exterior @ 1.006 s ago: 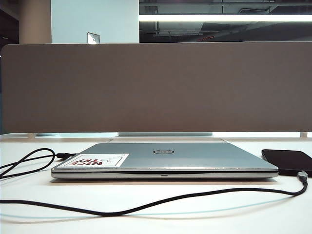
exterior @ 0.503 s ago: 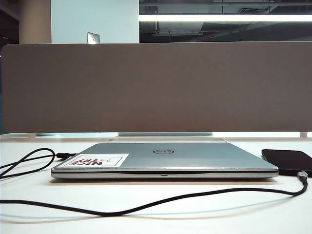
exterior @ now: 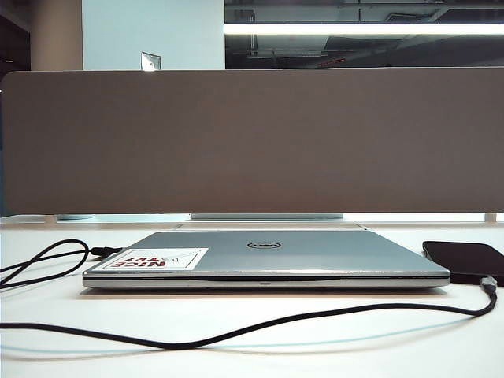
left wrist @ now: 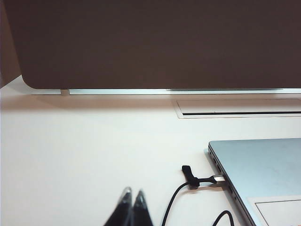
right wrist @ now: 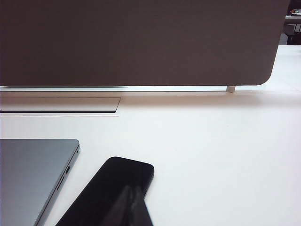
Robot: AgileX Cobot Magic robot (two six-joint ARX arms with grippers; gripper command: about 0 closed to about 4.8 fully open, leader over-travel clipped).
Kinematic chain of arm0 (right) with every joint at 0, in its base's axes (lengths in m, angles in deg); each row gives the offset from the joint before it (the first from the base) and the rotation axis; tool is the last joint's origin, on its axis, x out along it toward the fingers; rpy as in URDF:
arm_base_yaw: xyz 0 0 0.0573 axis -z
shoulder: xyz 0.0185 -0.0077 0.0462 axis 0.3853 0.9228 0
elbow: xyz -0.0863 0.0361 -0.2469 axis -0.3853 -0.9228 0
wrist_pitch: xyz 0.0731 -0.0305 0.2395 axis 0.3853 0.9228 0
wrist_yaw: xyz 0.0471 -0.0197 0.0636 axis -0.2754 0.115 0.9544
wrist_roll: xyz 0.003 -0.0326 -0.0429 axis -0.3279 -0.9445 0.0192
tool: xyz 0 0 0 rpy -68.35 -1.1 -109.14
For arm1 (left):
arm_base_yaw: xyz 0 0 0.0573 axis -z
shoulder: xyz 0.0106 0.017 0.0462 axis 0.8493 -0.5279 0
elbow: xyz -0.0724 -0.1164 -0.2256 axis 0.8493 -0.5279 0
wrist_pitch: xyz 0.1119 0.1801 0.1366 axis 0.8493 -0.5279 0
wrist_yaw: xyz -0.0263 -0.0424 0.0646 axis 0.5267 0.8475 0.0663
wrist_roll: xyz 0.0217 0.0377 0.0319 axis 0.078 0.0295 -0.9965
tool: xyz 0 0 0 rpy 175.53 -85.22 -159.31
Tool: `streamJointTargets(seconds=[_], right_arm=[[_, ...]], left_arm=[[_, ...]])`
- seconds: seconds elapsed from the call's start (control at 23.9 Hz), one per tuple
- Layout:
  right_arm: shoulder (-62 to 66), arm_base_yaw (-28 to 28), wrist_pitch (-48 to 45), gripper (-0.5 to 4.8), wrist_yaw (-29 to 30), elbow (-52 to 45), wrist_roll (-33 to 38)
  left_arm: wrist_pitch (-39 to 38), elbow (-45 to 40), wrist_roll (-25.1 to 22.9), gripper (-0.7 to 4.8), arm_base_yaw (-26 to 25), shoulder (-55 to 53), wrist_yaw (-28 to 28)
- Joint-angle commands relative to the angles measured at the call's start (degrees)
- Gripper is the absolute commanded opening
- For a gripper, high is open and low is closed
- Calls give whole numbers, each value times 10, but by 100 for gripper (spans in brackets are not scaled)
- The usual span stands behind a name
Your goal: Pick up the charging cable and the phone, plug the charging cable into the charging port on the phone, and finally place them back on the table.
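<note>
Left gripper [left wrist: 132,194], closed and empty, hovers near the charging cable [exterior: 236,331]; right gripper [right wrist: 133,190], likewise closed, hovers short of the phone [exterior: 466,258] beside the Dell laptop [exterior: 268,256], probably staged for separate pickups.

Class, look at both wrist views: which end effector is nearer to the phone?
The right. The right end effector hangs shut, up and back from the phone. The left end effector, also shut, is on the far side of the laptop, near the cable plugged into it.
</note>
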Motion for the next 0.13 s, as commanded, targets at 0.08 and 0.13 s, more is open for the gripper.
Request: streamJointTargets(seconds=[0.08, 0.13], right_arm=[[-1, 0, -8, 1, -2, 1, -1], [-1, 0, -8, 1, -2, 1, -1]], left_arm=[[8, 3, -4, -5, 0, 0, 2], [8, 3, -4, -5, 0, 0, 2]])
